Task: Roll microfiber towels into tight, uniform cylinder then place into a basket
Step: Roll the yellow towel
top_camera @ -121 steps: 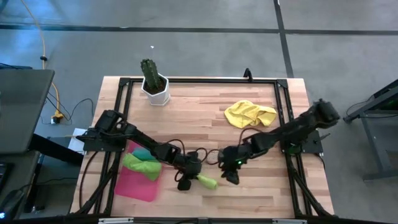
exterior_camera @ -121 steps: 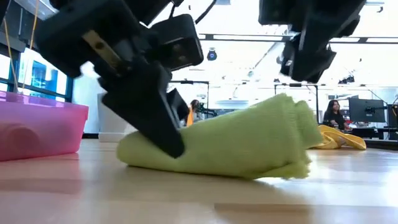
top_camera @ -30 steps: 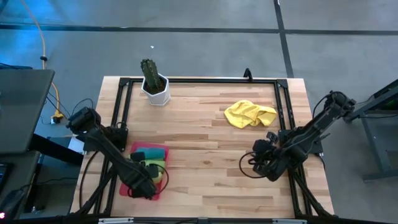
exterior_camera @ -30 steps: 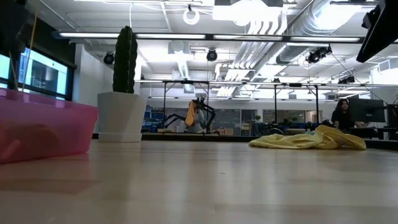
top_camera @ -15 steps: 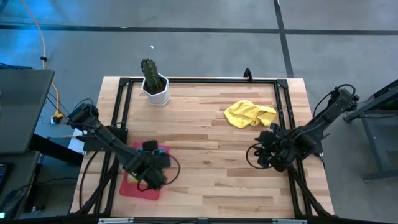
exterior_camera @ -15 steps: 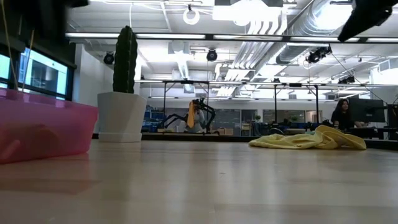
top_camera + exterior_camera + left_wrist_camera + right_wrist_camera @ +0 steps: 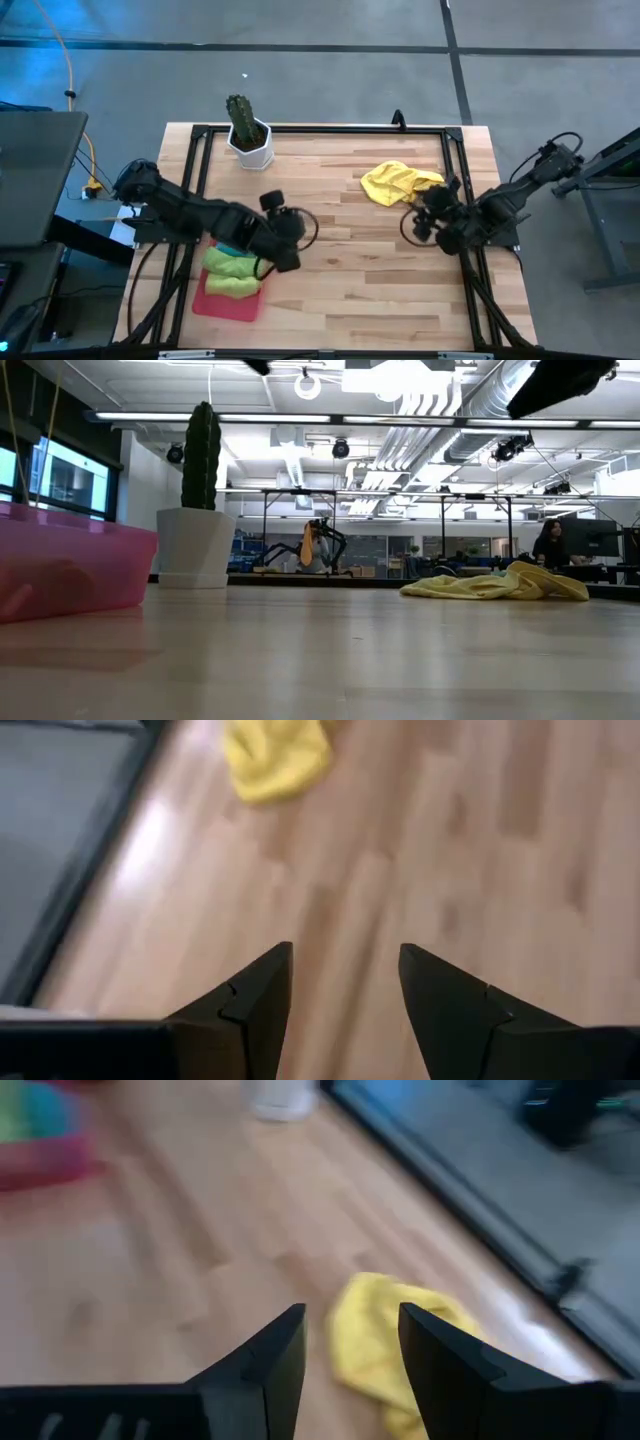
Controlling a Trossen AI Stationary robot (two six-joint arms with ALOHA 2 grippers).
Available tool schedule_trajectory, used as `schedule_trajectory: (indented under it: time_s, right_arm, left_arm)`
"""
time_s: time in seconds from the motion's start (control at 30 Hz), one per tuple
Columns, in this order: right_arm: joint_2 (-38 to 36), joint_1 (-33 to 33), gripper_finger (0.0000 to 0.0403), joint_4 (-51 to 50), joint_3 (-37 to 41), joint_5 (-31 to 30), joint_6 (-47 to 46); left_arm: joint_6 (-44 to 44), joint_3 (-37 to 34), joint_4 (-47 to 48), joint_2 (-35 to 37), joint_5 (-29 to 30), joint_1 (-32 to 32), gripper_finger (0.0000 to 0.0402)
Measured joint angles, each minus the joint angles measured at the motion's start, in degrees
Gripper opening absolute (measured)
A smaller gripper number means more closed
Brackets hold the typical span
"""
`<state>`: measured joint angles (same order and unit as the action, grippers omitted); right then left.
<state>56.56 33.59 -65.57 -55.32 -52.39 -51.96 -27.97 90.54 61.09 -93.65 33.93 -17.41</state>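
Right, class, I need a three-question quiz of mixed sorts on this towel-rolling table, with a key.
1. True or false: the yellow towel lies rolled inside the basket.
2. Which gripper is nearer the yellow towel: A the left gripper, B the right gripper?
3. Fill in: the white pot at the table's far edge holds a ____.

Key
1. False: it lies crumpled on the bare table, apart from the basket.
2. B: the high view shows it just beside the towel.
3. cactus.
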Motion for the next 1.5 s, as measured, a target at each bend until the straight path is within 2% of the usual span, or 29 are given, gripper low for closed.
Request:
schedule_trajectory:
  time_s: [0.1,0.23,0.3,0.47,0.6,0.73,0.9,0.97,1.1,1.2,1.37,1.5]
  right_arm:
    - [0.0,-5.1,0.0154,-1.7,0.8,1.1,-0.2]
    - [-0.2,-13.6,0.0154,-4.0,2.8,9.7,-1.5]
    - [-0.2,-18.3,0.0154,-4.2,4.7,14.7,-2.0]
    - [0.0,-29.4,0.0154,0.8,11.7,24.3,0.1]
    - [0.0,-37.3,0.0154,8.8,16.6,28.7,1.4]
    - [0.0,-43.4,0.0154,15.1,18.6,29.1,0.2]
    - [0.9,-48.2,0.0154,17.2,19.5,28.2,0.1]
    - [1.7,-49.2,0.0154,19.2,19.7,26.8,5.9]
    - [2.8,-50.0,0.0154,25.0,19.7,26.4,29.9]
    - [3.7,-50.6,0.0154,25.9,19.2,30.0,40.6]
    - [7.9,-53.9,0.0154,24.4,17.8,34.6,47.1]
    - [13.1,-57.2,0.0154,22.7,16.4,37.6,45.5]
  left_arm:
    - [2.2,0.7,-3.7,0.0,5.8,1.8,0.0172]
    - [6.0,0.8,-10.9,0.0,15.2,3.5,0.0172]
    - [7.3,0.8,-15.1,0.0,17.8,4.2,0.0172]
    - [9.7,0.8,-23.6,0.0,17.9,5.1,0.0172]
    - [10.1,0.8,-27.0,-0.1,18.0,4.8,0.0172]
    - [9.4,0.8,-29.6,-0.1,18.1,4.8,0.0172]
    - [9.3,0.8,-29.7,-0.1,18.1,4.8,0.0172]
    - [10.3,0.6,-29.8,-0.1,18.1,4.8,0.0172]
    - [13.0,0.5,-29.5,-0.1,18.1,4.9,0.0172]
    - [14.7,0.5,-29.3,-0.1,18.1,5.0,0.0172]
    - [16.7,0.5,-28.9,-0.1,18.1,5.1,0.0172]
    - [17.7,0.5,-28.8,-0.1,18.1,5.1,0.0172]
